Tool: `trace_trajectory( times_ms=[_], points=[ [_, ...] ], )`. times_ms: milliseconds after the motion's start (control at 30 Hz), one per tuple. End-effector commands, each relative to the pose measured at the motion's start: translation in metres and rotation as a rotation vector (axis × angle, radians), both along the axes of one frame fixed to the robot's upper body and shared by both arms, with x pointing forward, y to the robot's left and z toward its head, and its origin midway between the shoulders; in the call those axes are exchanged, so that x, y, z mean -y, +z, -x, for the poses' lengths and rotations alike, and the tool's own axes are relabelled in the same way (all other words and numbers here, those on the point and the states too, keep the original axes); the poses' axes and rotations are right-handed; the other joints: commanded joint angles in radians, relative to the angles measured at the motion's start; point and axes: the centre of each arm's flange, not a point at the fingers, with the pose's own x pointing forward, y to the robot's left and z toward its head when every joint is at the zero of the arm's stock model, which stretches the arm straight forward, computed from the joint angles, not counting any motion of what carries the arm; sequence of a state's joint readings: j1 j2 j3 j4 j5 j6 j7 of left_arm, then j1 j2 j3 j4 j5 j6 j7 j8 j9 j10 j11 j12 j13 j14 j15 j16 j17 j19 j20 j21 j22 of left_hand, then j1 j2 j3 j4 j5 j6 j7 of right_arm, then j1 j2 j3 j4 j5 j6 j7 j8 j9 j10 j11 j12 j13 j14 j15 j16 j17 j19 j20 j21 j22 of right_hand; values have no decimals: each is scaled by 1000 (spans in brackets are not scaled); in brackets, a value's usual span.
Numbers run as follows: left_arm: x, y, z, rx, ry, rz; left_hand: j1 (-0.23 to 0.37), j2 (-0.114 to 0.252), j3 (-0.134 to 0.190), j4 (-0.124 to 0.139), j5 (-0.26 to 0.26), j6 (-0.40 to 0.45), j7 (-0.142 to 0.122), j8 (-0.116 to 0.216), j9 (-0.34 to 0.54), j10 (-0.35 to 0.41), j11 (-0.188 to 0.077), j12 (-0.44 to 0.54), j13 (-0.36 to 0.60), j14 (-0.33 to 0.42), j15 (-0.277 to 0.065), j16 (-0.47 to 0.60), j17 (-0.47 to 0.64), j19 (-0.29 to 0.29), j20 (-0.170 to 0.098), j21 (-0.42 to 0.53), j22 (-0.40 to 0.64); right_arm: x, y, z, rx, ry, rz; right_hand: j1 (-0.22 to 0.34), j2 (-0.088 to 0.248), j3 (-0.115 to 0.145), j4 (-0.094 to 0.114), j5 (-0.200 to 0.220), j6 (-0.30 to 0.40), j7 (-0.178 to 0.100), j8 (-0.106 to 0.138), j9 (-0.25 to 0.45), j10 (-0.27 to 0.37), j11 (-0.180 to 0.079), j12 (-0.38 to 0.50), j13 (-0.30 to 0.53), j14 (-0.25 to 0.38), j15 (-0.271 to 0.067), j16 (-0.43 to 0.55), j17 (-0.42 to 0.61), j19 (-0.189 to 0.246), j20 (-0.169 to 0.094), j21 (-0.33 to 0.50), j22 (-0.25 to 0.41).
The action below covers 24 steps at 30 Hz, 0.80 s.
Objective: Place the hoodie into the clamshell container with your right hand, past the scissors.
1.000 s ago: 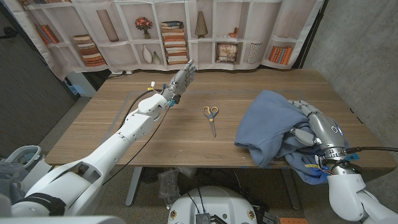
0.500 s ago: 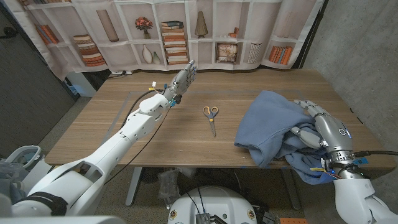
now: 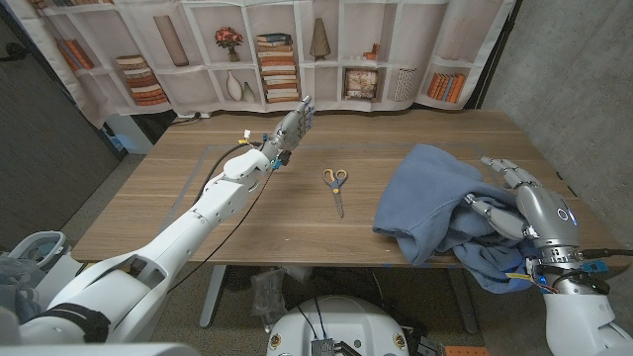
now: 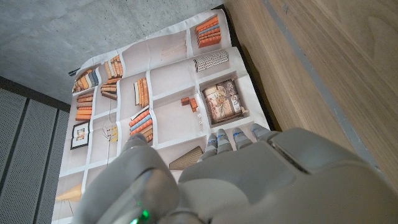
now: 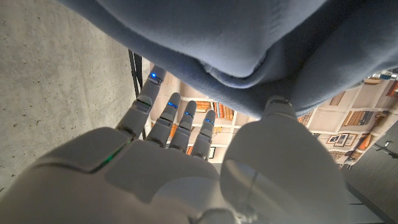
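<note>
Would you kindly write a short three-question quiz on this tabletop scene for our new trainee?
1. True or false: the scissors lie between the left hand and the hoodie.
2. Which hand is at the hoodie? A) left B) right C) both
3. Fill in: the hoodie's lower folds hang over the table's near ____.

Key: 1 true; 2 B; 3 edge.
</note>
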<state>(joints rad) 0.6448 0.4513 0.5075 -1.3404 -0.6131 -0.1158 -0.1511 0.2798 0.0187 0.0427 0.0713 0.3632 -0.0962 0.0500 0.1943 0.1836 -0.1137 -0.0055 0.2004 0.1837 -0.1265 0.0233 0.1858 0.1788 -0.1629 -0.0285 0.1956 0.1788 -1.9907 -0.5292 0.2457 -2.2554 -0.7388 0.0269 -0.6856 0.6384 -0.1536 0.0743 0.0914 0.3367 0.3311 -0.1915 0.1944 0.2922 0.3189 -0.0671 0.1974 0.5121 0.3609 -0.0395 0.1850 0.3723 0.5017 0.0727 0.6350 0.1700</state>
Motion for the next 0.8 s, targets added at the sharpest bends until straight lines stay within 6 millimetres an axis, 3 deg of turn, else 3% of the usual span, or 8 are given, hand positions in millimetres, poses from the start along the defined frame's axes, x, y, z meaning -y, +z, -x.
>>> trace_trajectory(
  times_ms=[33, 433, 533, 600, 800],
  points=[
    [2, 2, -2, -2, -5, -9, 10, 0, -3, 1, 0, -3, -2, 2, 3, -11, -4, 0, 3, -10, 0, 2, 4, -6, 6, 5, 4, 8, 5, 16, 75, 21, -50, -12, -1, -8, 6, 8, 15, 1, 8, -1, 7, 2, 8, -2, 12, -8, 9, -2, 15, -1, -6, 6],
    [-2, -1, -2, -6, 0, -5, 11, 1, -6, 1, 0, -3, -3, 2, 3, -11, -2, 0, 3, -11, -1, 2, 4, -6, 6, 6, 4, 8, 16, 13, 129, 66, -79, -43, 15, -17, 22, 17, 32, 4, 13, -6, 23, 8, 15, -16, 17, -3, 11, -13, 24, -3, -12, 7],
    [-4, -2, -1, -7, 2, -2, 11, 1, -7, 1, 0, -4, -3, 2, 3, -11, -3, 0, 3, -10, 0, 2, 4, -5, 5, 6, 4, 8, 20, 8, 129, 101, -95, -57, 25, -19, 31, 19, 35, 5, 14, -8, 23, 8, 15, -21, 16, -2, 10, -17, 14, -4, -19, 8],
    [-6, -2, 0, -7, 4, 0, 11, 1, -7, 1, 0, -4, -3, 2, 3, -10, -3, 0, 3, -10, 0, 2, 4, -6, 5, 6, 4, 8, 23, 4, 129, 133, -106, -77, 42, -21, 42, 23, 38, 7, 13, -12, 24, 9, 16, -29, 6, 0, 7, -24, -18, -7, -37, 9],
    [-10, -3, 3, -1, 8, 4, 12, 2, -8, 1, 0, -3, -2, 2, 3, -11, -3, 0, 3, -11, 0, 2, 4, -6, 5, 6, 4, 6, 36, -9, 109, 213, -128, -86, 50, -22, 46, 26, 42, 13, 15, -15, 23, 11, 15, -35, -2, 4, 5, -28, -17, -7, -40, 9]
  ],
)
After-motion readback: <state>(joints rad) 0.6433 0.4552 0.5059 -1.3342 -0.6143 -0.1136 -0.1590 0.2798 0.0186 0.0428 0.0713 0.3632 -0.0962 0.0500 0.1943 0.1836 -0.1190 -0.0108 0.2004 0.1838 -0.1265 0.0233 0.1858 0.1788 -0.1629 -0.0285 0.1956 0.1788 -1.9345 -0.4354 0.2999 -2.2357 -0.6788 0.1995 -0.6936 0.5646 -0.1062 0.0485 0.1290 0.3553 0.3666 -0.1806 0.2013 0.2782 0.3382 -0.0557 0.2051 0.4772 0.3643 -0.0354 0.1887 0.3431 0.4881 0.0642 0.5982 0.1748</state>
